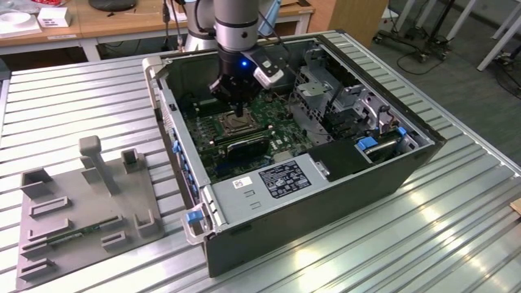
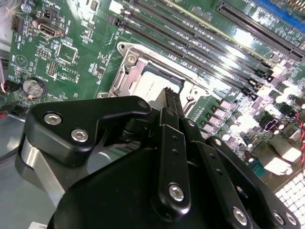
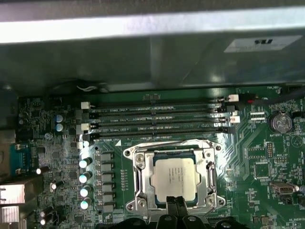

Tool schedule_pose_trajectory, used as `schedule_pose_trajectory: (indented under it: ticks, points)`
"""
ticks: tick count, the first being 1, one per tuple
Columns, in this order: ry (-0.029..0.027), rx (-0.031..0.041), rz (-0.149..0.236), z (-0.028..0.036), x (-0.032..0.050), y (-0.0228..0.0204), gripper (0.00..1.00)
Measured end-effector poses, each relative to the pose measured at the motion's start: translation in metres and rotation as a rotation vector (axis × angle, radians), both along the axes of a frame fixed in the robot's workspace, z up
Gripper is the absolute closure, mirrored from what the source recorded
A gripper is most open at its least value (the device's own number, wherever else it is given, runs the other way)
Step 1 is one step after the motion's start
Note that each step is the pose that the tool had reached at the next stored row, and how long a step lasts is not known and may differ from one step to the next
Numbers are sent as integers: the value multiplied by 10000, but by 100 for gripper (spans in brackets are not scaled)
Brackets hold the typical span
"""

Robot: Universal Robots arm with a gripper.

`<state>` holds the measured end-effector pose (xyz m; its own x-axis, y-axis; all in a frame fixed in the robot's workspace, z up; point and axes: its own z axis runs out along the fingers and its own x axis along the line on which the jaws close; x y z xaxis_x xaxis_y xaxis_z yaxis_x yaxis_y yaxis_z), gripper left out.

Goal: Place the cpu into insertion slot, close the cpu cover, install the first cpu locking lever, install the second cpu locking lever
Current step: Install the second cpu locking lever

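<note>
Grey plastic fixture tray (image 1: 82,210) lies on the ribbed metal table (image 1: 456,232) at the exterior view's left, and beside it to the right stands an open black computer case (image 1: 326,201) with the green motherboard (image 1: 273,131) inside. In the first wrist view the silver cpu (image 3: 175,177) sits in the insertion slot (image 3: 143,183), with the cpu cover (image 3: 174,149) down around it. The black gripper (image 3: 176,201) has its fingers pressed together, holding nothing, tips at the socket's edge.

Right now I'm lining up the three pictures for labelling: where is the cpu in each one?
Exterior view: the cpu sits inside the computer case, directly under the gripper.
First wrist view: silver square inside the socket frame, beside the memory slots.
Second wrist view: partly hidden behind the gripper.
Shared landmark: the memory slots.
</note>
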<state>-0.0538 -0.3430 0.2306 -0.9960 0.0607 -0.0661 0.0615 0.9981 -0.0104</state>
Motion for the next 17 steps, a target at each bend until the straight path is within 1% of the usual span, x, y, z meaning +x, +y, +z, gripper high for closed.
schedule_pose_trajectory:
  ticks: [2, 6, 9, 13, 15, 16, 17]
  points:
    - [0, 0, 0, 0, 0, -20, 89]
    - [0, 0, 0, 0, 0, -43, 89]
    - [2, -3, -1, 5, -1, -47, 89]
    - [0, 14, 0, 44, 0, -50, 89]
    - [-1, 18, 1, 52, 0, -57, 89]
    - [-1, 18, 0, 52, 0, -65, 89]
    - [0, 18, 0, 53, 0, -90, 89]
